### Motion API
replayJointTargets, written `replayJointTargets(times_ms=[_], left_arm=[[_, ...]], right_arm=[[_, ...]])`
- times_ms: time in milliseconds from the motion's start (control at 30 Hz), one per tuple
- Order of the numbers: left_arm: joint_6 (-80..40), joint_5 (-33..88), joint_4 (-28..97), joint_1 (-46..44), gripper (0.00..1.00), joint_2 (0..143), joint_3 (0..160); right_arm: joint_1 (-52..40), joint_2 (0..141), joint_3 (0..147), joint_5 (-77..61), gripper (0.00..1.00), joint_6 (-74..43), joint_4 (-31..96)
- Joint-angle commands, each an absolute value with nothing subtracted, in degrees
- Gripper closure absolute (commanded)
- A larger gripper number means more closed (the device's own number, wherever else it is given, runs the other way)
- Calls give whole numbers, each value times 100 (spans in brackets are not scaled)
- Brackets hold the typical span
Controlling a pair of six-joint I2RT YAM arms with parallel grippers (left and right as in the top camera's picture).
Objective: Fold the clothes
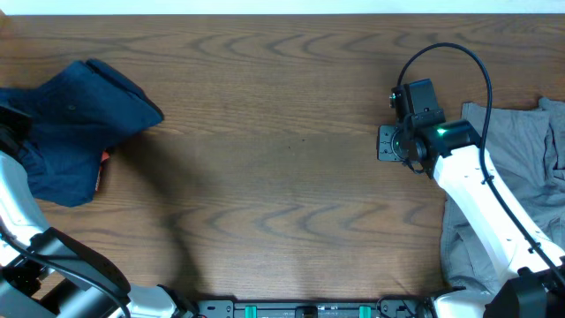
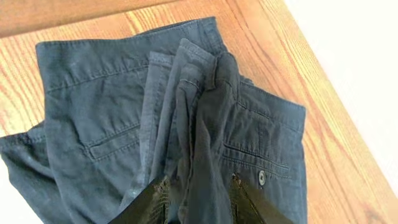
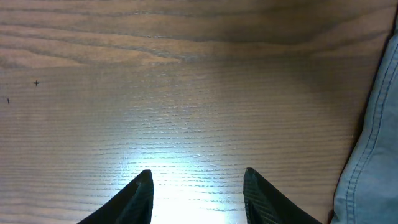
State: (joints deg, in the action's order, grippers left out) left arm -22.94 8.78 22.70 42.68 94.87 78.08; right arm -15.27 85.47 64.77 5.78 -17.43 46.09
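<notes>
Dark navy trousers (image 1: 75, 124) lie bunched at the table's far left. In the left wrist view the trousers (image 2: 112, 106) show a back pocket and a button. My left gripper (image 2: 198, 190) is part open over a raised fold of the navy trousers. In the overhead view the left gripper is mostly cut off at the left edge. A grey garment (image 1: 508, 185) lies crumpled at the right; its edge shows in the right wrist view (image 3: 373, 155). My right gripper (image 1: 390, 144) is open and empty over bare wood, left of the grey garment; its fingers (image 3: 198, 186) hold nothing.
A small orange tag (image 1: 101, 168) peeks out beside the navy trousers. The table's far edge (image 1: 282, 12) meets a white wall. The table's corner and edge (image 2: 323, 93) run close to the trousers in the left wrist view.
</notes>
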Motion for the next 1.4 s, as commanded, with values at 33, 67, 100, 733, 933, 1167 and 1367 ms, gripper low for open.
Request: replayJointTargets(times_ms=[33, 67, 100, 733, 933, 1167, 1367], left_arm=[[-2320, 1887, 2099, 4276, 75, 9465, 7703], [-2272, 2314, 1990, 4257, 81, 9465, 7703], [-2196, 2707, 1881, 4230, 85, 9465, 7703], [-2021, 1686, 3310, 4150, 93, 10713, 7701], [-2023, 1953, 3352, 4171, 63, 11334, 7701], [-2018, 2418, 3267, 4171, 55, 11203, 7725], [-1973, 3577, 2995, 4104, 48, 10527, 7738]], right_arm=[[-1522, 8473, 6547, 576, 54, -1820, 4624], [-1522, 8475, 6547, 576, 54, -1820, 4624], [-1522, 8475, 6547, 576, 54, -1820, 4624], [-1522, 8475, 6547, 576, 54, -1820, 4764], [-1522, 8475, 6545, 598, 54, -1817, 4831], [-1516, 8475, 6545, 598, 53, -1820, 4827], [-1516, 8475, 6545, 600, 53, -1820, 4799]])
